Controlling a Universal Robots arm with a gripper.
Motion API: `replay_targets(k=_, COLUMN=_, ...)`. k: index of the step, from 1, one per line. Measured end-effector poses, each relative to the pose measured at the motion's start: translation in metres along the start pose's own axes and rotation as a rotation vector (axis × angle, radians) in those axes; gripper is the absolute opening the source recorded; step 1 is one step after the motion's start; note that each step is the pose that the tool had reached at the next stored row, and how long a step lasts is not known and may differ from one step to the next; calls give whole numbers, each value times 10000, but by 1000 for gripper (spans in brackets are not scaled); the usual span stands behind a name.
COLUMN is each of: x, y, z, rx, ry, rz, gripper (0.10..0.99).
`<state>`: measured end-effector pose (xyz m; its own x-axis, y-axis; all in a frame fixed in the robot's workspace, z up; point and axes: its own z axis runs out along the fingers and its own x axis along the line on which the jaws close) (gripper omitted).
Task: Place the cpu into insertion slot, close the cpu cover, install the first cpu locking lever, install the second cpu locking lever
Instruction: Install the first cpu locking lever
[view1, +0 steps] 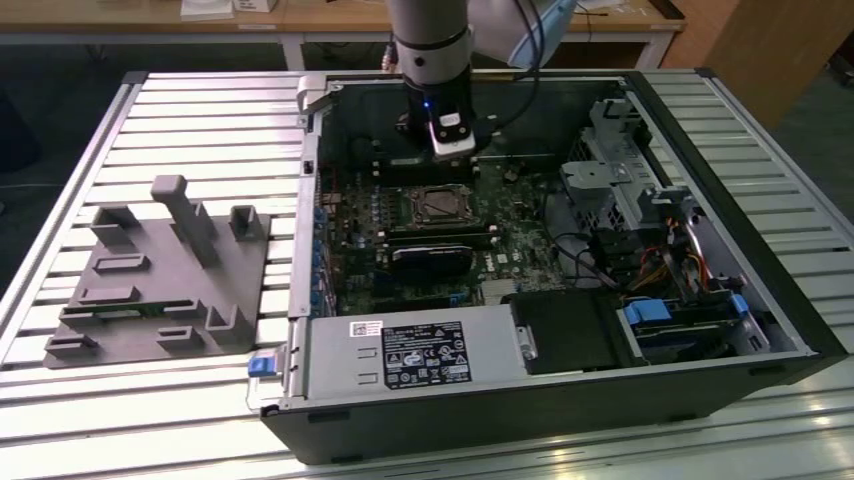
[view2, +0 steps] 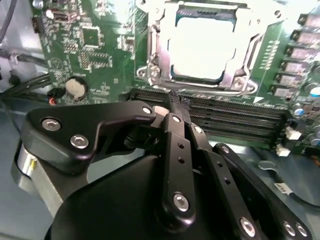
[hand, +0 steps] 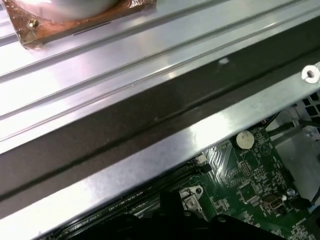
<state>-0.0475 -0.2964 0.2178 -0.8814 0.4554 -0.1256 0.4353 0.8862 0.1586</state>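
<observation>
Inside the open computer case (view1: 787, 330), at its centre, the cpu (view2: 200, 47) lies flat in the insertion slot (view1: 438, 205), the silvery cpu cover (view2: 150, 50) closed around it. At the slot's twelve o'clock in the exterior view, the gripper (view2: 177, 102) hangs clenched, holding nothing, over the memory slots (view2: 235, 112).

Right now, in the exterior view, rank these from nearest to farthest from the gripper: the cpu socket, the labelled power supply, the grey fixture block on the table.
1. The insertion slot, on the motherboard just below the gripper.
2. The power supply, at the case's near edge.
3. The grey fixture block, outside the case, on the exterior view's left.
</observation>
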Motion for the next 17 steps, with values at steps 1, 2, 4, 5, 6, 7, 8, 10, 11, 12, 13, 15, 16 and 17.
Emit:
replay_targets(k=1, x=0, y=0, z=2, rx=104, ry=21, rz=-10, gripper=106)
replay_targets(k=2, x=0, y=0, z=3, rx=213, ry=37, rz=-21, gripper=106)
replay_targets(k=4, x=-1, y=0, z=6, rx=419, ry=47, rz=-45, gripper=106)
replay_targets(k=5, x=-1, y=0, z=8, rx=506, ry=37, rz=-58, gripper=106)
replay_targets(k=6, x=-2, y=-1, z=9, rx=589, ry=30, rz=-70, gripper=106)
replay_targets(k=7, x=-3, y=-2, z=10, rx=668, ry=30, rz=-80, gripper=106)
replay_targets(k=8, x=-4, y=-4, z=11, rx=745, ry=33, rz=-90, gripper=106)
replay_targets(k=10, x=-9, y=-13, z=14, rx=879, ry=58, rz=-103, gripper=106)
replay_targets(k=11, x=-14, y=-22, z=15, rx=926, ry=80, rz=-106, gripper=106)
replay_targets(k=12, x=-20, y=-35, z=16, rx=968, ry=111, rz=-107, gripper=106)
replay_targets(k=13, x=-29, y=-52, z=19, rx=999, ry=152, rz=-106, gripper=106)
replay_targets(k=15, x=-48, y=-91, z=24, rx=1057, ry=243, rz=-104, gripper=106)
replay_targets(k=16, x=-58, y=-110, z=26, rx=1084, ry=287, rz=-102, gripper=106)
replay_targets(k=17, x=-67, y=-129, z=28, rx=1112, ry=331, rz=-101, gripper=106)
